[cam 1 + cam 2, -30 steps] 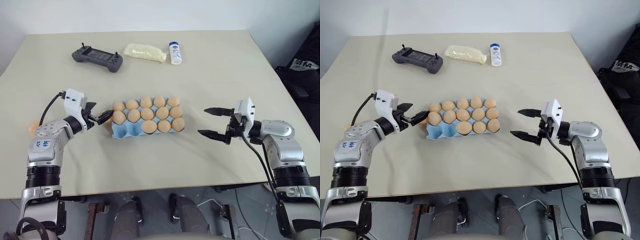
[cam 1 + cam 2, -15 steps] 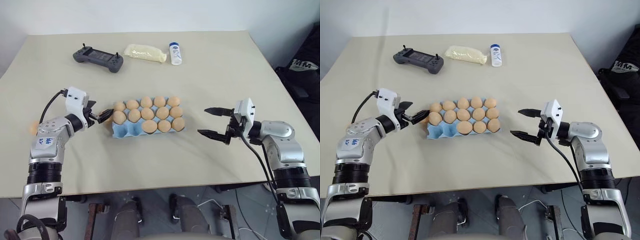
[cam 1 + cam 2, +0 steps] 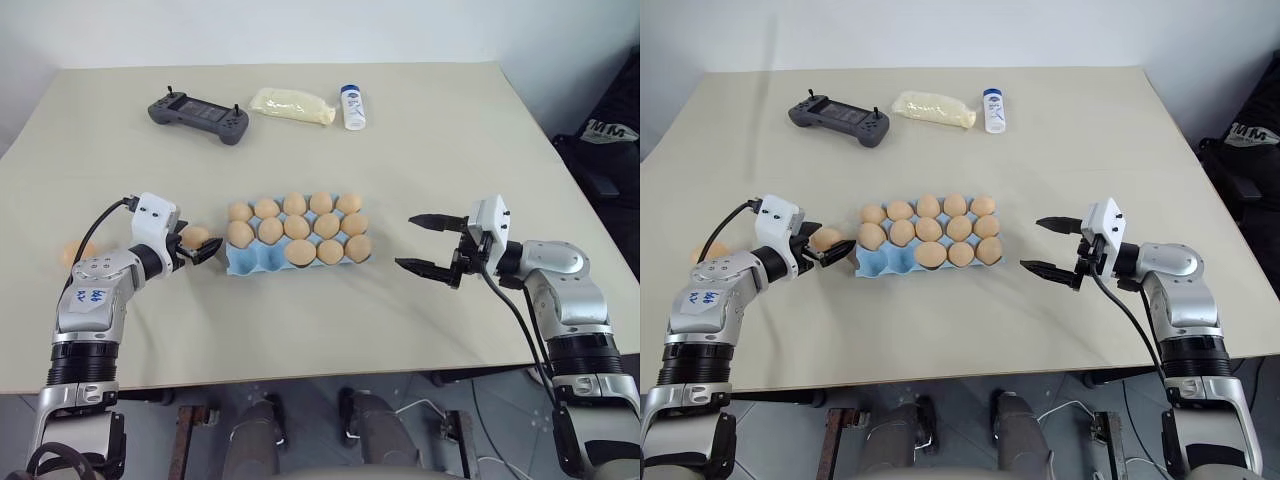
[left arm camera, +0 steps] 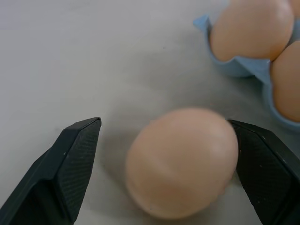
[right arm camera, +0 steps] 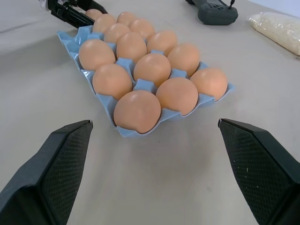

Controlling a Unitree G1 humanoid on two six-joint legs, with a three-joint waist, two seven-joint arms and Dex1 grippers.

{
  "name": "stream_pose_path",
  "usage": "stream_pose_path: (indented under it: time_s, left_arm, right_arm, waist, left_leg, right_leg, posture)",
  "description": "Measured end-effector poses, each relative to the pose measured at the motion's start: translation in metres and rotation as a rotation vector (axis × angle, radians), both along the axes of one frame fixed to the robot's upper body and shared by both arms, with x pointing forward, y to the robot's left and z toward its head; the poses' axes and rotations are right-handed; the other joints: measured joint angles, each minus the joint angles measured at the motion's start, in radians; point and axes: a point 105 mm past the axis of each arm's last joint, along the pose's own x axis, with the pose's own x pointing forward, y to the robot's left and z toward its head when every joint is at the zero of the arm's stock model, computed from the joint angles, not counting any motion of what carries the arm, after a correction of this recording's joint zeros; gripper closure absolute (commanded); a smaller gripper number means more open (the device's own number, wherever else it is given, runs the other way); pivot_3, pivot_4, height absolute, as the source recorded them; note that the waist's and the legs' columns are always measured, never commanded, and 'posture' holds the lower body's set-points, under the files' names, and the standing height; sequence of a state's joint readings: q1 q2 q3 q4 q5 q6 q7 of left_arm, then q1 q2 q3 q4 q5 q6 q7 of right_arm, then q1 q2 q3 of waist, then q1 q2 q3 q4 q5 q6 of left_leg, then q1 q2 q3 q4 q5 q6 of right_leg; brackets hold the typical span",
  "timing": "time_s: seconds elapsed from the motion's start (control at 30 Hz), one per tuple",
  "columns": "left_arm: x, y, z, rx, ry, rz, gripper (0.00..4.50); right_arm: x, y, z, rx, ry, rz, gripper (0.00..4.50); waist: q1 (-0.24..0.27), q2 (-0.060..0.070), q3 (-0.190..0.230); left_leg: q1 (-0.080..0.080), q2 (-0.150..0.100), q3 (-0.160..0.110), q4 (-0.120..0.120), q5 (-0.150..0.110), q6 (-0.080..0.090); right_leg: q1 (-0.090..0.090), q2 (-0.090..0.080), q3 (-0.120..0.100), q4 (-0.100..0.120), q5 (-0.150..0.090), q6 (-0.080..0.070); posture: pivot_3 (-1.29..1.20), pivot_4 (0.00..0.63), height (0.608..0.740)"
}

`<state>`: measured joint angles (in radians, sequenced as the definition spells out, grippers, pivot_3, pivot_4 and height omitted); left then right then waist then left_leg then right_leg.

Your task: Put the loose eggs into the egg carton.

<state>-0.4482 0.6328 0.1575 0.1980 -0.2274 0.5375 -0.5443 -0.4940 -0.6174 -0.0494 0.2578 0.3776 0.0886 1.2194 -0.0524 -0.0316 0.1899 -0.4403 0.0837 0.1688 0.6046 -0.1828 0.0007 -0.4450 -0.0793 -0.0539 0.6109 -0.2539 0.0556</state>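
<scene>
One loose egg (image 4: 183, 161) we bracket in our wide-open left gripper (image 3: 196, 247), unclamped, lying sideways beside the egg carton (image 3: 262, 262), right gripper (image 3: 425, 243) open, empty.

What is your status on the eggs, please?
Left hand open around a loose egg beside the carton. Right hand open, empty. Another egg waits further left.

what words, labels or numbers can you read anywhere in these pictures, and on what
"MM": white letters on the black object beyond the table's right edge.
White bottle with blue cap: blue label, too small to read.
Left arm's white sticker: blue marks, illegible.
</scene>
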Motion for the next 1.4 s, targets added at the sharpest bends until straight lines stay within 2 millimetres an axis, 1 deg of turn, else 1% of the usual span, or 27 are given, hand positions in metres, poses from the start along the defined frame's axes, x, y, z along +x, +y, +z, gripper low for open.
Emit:
stream_pose_path:
  time_s: [0.2, 0.23, 0.3, 0.37, 0.4, 0.43, 0.6, 0.67, 0.7, 0.77, 0.83, 0.87, 0.97, 1.03, 1.07, 1.27, 1.4]
  left_arm:
    - [0.001, 0.001, -0.001, 0.001, -0.002, 0.007, 0.04]
    - [0.001, 0.000, -0.001, 0.001, -0.004, 0.005, 0.45]
    - [0.001, 0.000, 0.000, 0.000, -0.008, 0.003, 0.98]
    - [0.001, -0.001, 0.000, -0.001, -0.007, 0.004, 1.65]
    - [0.002, -0.001, 0.000, -0.001, -0.007, 0.004, 1.92]
    - [0.002, -0.001, 0.000, -0.002, -0.007, 0.004, 2.07]
    - [0.000, 0.000, 0.000, -0.002, -0.009, 0.014, 2.15]
    - [-0.002, 0.001, 0.007, -0.019, -0.038, 0.015, 2.16]
    - [-0.003, 0.001, 0.013, -0.033, -0.060, 0.015, 2.16]
    - [-0.007, -0.002, 0.033, -0.078, -0.123, -0.005, 2.16]
    - [-0.014, -0.011, 0.059, -0.128, -0.201, -0.057, 2.16]
    - [-0.018, -0.016, 0.068, -0.150, -0.220, -0.085, 2.16]
    - [-0.029, -0.038, 0.081, -0.212, -0.224, -0.196, 2.16]
    - [-0.034, -0.050, 0.082, -0.235, -0.210, -0.254, 2.16]
    - [-0.036, -0.056, 0.079, -0.245, -0.188, -0.280, 2.16]
    - [-0.045, -0.090, 0.056, -0.259, -0.042, -0.428, 2.16]
    - [-0.047, -0.097, 0.048, -0.253, -0.002, -0.455, 2.16]
  right_arm:
    - [0.001, 0.000, 0.000, 0.000, 0.000, -0.001, 0.00]
    - [0.001, 0.000, 0.001, 0.000, 0.000, -0.002, 0.00]
    - [0.001, 0.000, 0.000, 0.000, 0.002, -0.003, 0.00]
    - [0.001, -0.001, 0.000, 0.000, 0.002, -0.003, 0.00]
    - [0.001, -0.001, 0.000, 0.000, 0.002, -0.003, 0.00]
    - [0.001, -0.001, 0.000, 0.000, 0.002, -0.003, 0.00]
    - [0.001, -0.001, 0.000, 0.000, 0.004, -0.004, 0.00]
    - [0.001, -0.001, -0.001, 0.000, 0.005, -0.005, 0.00]
    - [0.001, -0.001, -0.001, -0.001, 0.005, -0.005, 0.00]
    - [0.001, -0.002, -0.001, -0.002, 0.006, -0.007, 0.00]
    - [0.001, -0.003, -0.001, -0.003, 0.006, -0.007, 0.00]
    - [0.000, -0.003, -0.001, -0.003, 0.006, -0.006, 0.00]
    - [-0.001, -0.002, 0.001, 0.008, 0.005, 0.011, 0.00]
    - [-0.003, -0.001, 0.003, 0.018, 0.001, 0.024, 0.00]
    - [-0.004, 0.000, 0.003, 0.022, 0.001, 0.035, 0.00]
    - [-0.007, 0.002, 0.005, 0.032, 0.004, 0.073, 0.00]
    - [-0.007, 0.002, 0.005, 0.032, 0.002, 0.071, 0.00]
  waist:
    - [0.000, 0.000, 0.000]
    - [-0.001, 0.000, 0.000]
    - [-0.001, 0.000, 0.000]
    - [-0.001, 0.000, 0.000]
    - [-0.001, 0.000, 0.000]
    - [-0.001, 0.000, 0.000]
    - [-0.001, 0.000, 0.000]
    - [-0.001, 0.000, 0.000]
    - [-0.001, 0.000, 0.000]
    - [-0.001, 0.000, 0.000]
    - [0.000, 0.000, 0.000]
    - [0.000, 0.000, 0.000]
    - [0.000, 0.000, 0.000]
    - [0.000, 0.000, 0.000]
    - [0.000, 0.000, 0.000]
    - [-0.002, 0.000, 0.000]
    - [-0.002, 0.000, 0.000]
  left_leg:
    - [0.000, 0.000, 0.000, 0.000, 0.000, 0.000]
    - [0.000, 0.000, 0.000, 0.000, 0.000, 0.000]
    - [0.000, 0.000, 0.000, 0.000, 0.000, 0.000]
    - [0.000, 0.000, 0.000, 0.000, 0.000, 0.000]
    - [0.000, 0.000, 0.000, 0.000, 0.000, 0.000]
    - [0.000, 0.000, 0.000, 0.000, 0.000, 0.000]
    - [0.000, 0.000, 0.000, 0.000, 0.000, 0.000]
    - [0.000, 0.000, 0.000, 0.000, 0.000, 0.000]
    - [0.000, 0.001, 0.000, 0.000, 0.000, 0.000]
    - [0.000, 0.001, 0.000, 0.000, 0.000, 0.000]
    - [0.000, 0.000, 0.001, 0.000, 0.000, 0.000]
    - [0.000, 0.000, 0.001, 0.000, 0.000, 0.000]
    - [0.000, -0.002, 0.001, 0.001, 0.000, 0.000]
    - [0.000, -0.002, 0.001, 0.002, 0.000, 0.000]
    - [0.000, -0.002, 0.001, 0.003, 0.000, 0.000]
    - [0.000, -0.002, 0.001, 0.005, -0.001, 0.001]
    - [0.000, -0.002, 0.001, 0.006, -0.001, 0.001]
  right_leg:
    - [0.000, 0.000, 0.000, 0.000, 0.000, 0.000]
    - [0.000, 0.000, 0.000, 0.000, 0.000, 0.000]
    - [0.000, 0.000, 0.000, 0.000, 0.000, 0.000]
    - [0.000, 0.000, 0.000, 0.000, 0.000, 0.000]
    - [0.000, 0.000, 0.000, 0.000, 0.000, 0.000]
    - [0.000, 0.000, 0.000, 0.000, 0.000, 0.000]
    - [0.000, 0.000, 0.000, 0.000, 0.000, 0.000]
    - [0.000, 0.000, 0.000, 0.000, 0.000, 0.000]
    - [0.000, 0.000, 0.000, 0.000, 0.000, 0.000]
    - [0.000, 0.000, 0.000, 0.000, 0.000, 0.000]
    - [0.000, 0.000, 0.000, 0.000, 0.000, 0.000]
    - [0.000, 0.000, 0.000, 0.000, 0.000, 0.000]
    - [0.000, 0.001, 0.001, 0.000, 0.000, 0.001]
    - [0.001, 0.001, 0.001, 0.000, 0.000, 0.001]
    - [0.001, 0.002, 0.001, 0.000, 0.000, 0.000]
    - [0.001, 0.002, 0.002, 0.000, 0.000, 0.000]
    - [0.001, 0.002, 0.002, 0.000, -0.003, -0.005]
  posture:
    - [0.00, 0.150, 0.740]
    - [0.00, 0.150, 0.740]
    - [0.00, 0.150, 0.740]
    - [0.00, 0.150, 0.740]
    - [0.00, 0.150, 0.740]
    - [0.00, 0.150, 0.740]
    - [0.00, 0.150, 0.740]
    - [0.00, 0.150, 0.740]
    - [0.00, 0.150, 0.740]
    - [0.00, 0.150, 0.740]
    - [0.00, 0.150, 0.740]
    - [0.00, 0.150, 0.740]
    - [0.00, 0.150, 0.740]
    - [0.00, 0.150, 0.740]
    - [0.00, 0.150, 0.740]
    - [0.00, 0.150, 0.740]
    - [0.00, 0.150, 0.740]
